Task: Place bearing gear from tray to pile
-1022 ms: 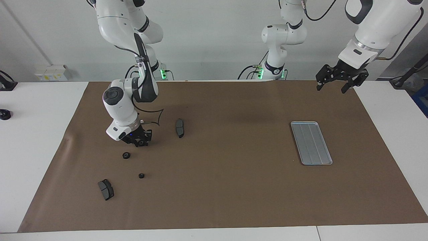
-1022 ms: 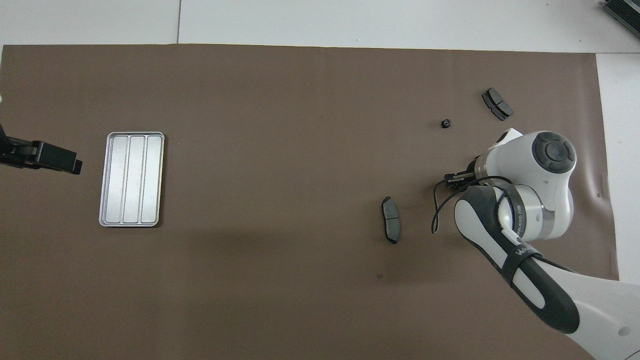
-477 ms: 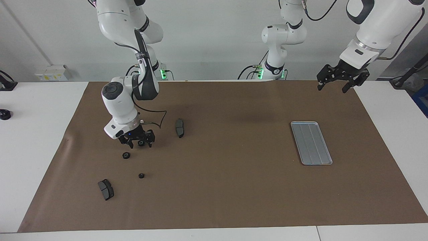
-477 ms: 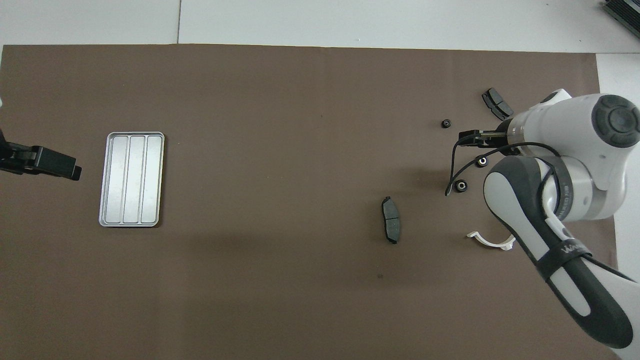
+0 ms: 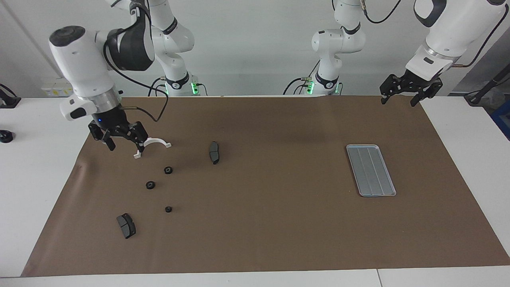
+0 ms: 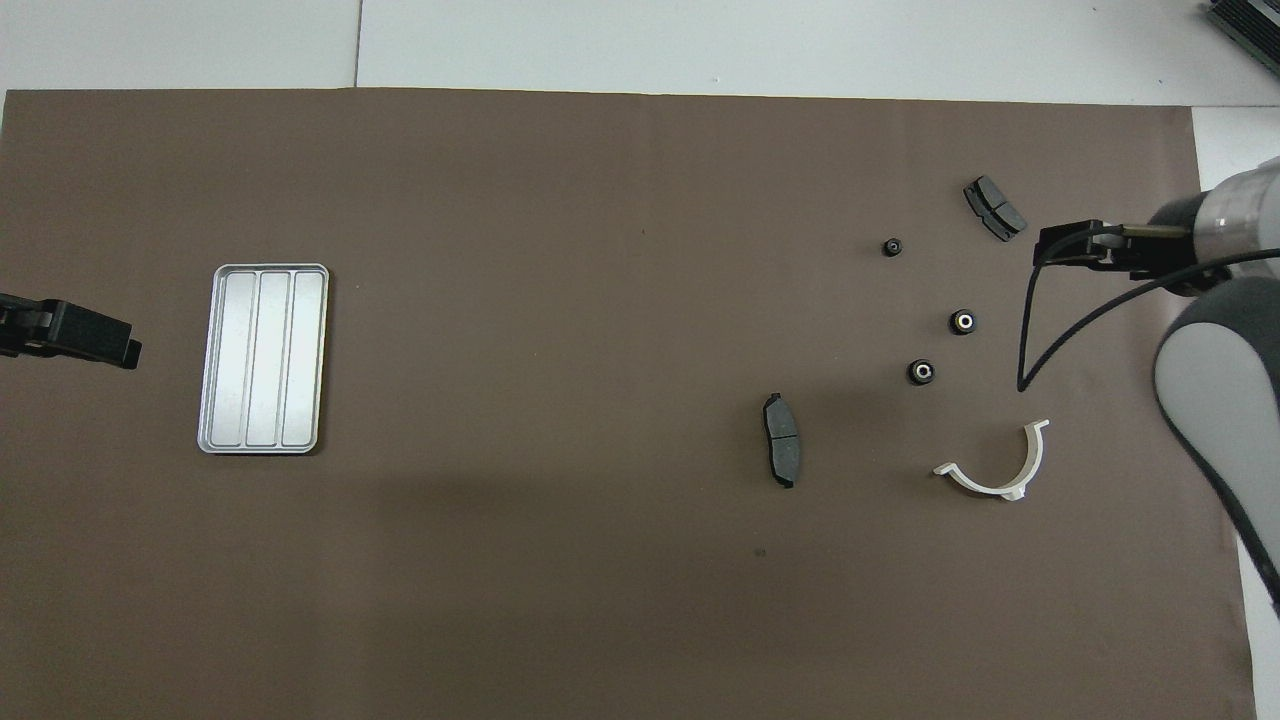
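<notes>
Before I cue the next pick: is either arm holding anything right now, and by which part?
Nothing is held. The right gripper hangs open and empty by the pile; the left gripper waits open, raised off the tray.

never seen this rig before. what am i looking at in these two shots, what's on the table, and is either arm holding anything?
Two white robot arms stand at one table covered with a brown mat. One picture faces the robots from across the table; the other looks down from above their own end, so the sides swap between them.

Toward the left arm's end lies a silver tray, with nothing in it. Toward the right arm's end lies a loose pile: a white half-ring bracket, two dark brake pads and three small black gears.

The right gripper hangs beside the bracket, over the mat's edge, fingers open and holding nothing. The left gripper waits in the air beside the tray, also open and holding nothing.
</notes>
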Available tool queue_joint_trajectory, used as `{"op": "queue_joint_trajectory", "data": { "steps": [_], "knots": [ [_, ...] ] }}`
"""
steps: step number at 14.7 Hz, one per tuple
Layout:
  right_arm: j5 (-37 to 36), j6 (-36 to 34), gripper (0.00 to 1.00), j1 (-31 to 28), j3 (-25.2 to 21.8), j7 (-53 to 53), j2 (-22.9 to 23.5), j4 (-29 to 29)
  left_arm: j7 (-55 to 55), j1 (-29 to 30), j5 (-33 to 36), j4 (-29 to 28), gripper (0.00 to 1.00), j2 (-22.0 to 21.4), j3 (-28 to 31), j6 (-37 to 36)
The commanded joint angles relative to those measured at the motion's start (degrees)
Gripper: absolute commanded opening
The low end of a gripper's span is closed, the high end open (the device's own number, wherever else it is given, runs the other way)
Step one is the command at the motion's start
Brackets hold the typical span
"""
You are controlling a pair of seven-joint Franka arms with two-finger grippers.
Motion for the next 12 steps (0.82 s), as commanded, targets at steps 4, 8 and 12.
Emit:
{"op": "queue_joint_trajectory", "data": {
  "steps": [4,8,12],
  "knots": [
    [0.4,-19.6,1.0,-5.3,0.0,-4.5,-3.2,10.1,-0.3,-0.3,0.6,0.1,1.0,-0.6,0.5,0.2],
    [0.4,-19.9,1.0,-3.2,-2.2,-4.1,-4.4,8.2,-0.3,-0.7,0.6,0.1,1.0,-0.5,0.6,0.3],
    [-2.5,-19.3,1.0,-2.7,-1.9,-4.5,-4.4,8.0,-0.3,-0.9,0.0,0.1,1.0,-0.6,0.7,0.1]
  ]
}}
